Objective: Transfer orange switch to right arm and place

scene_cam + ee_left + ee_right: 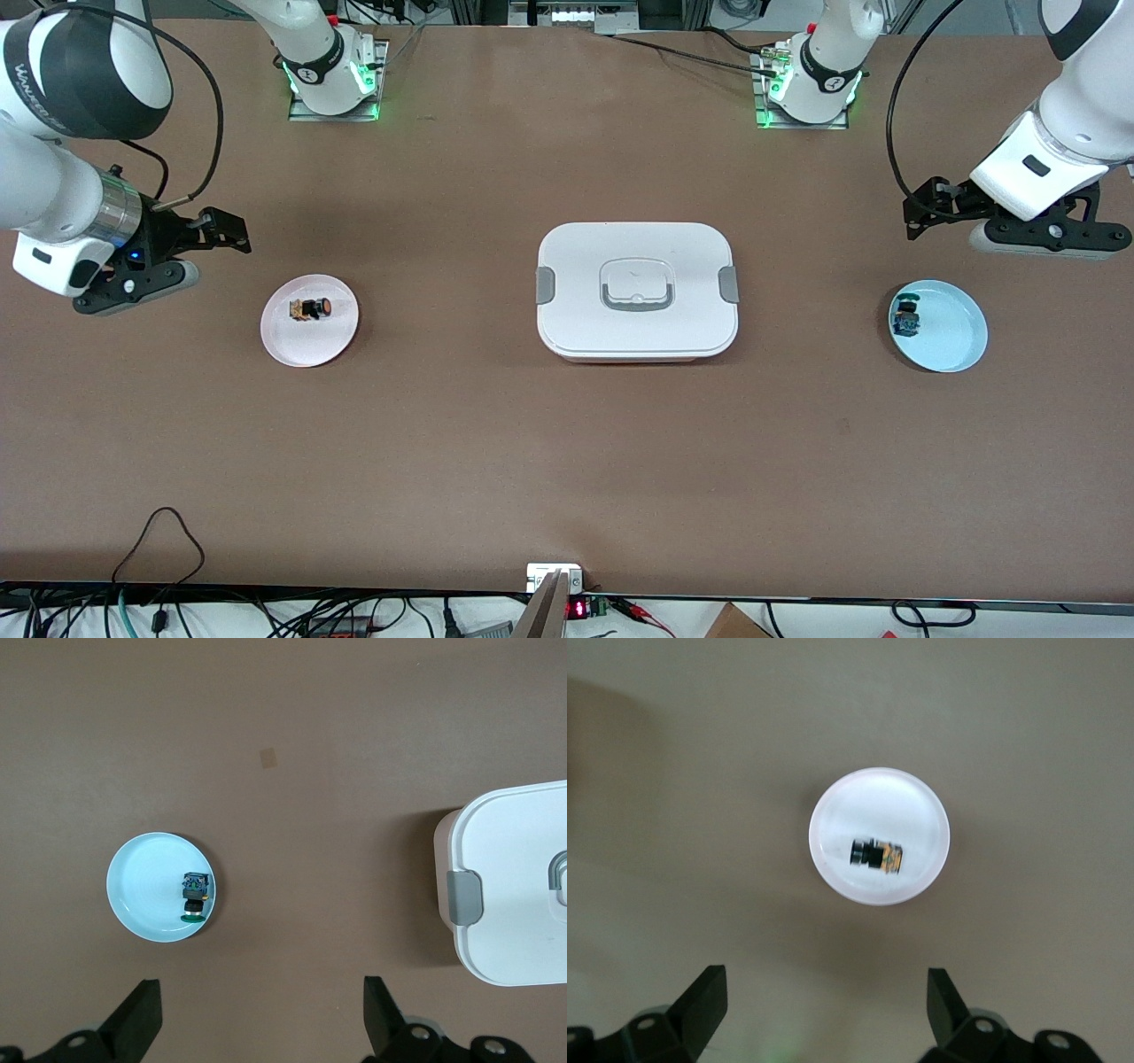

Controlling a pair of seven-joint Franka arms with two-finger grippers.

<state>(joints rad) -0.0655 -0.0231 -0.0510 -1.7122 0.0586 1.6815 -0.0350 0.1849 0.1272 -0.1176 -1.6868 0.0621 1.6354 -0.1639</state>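
Observation:
The orange switch (pixel 311 308) lies on its side on a pink plate (pixel 288 346) toward the right arm's end of the table. It also shows in the right wrist view (pixel 878 855), on the plate (pixel 833 815). My right gripper (pixel 226 232) is open and empty, in the air over bare table beside the pink plate; its fingertips (pixel 709 985) stand wide apart around empty air (pixel 824 985). My left gripper (pixel 920 210) is open and empty over bare table near a light blue plate (pixel 957 332), and shows in the left wrist view (pixel 261 994).
A green-blue topped switch (pixel 905 317) lies on the blue plate (pixel 142 895), also visible in the left wrist view (pixel 195 895). A white lidded box (pixel 636 290) with grey clips stands mid-table; its corner shows in the left wrist view (pixel 514 868). Cables lie along the table's near edge.

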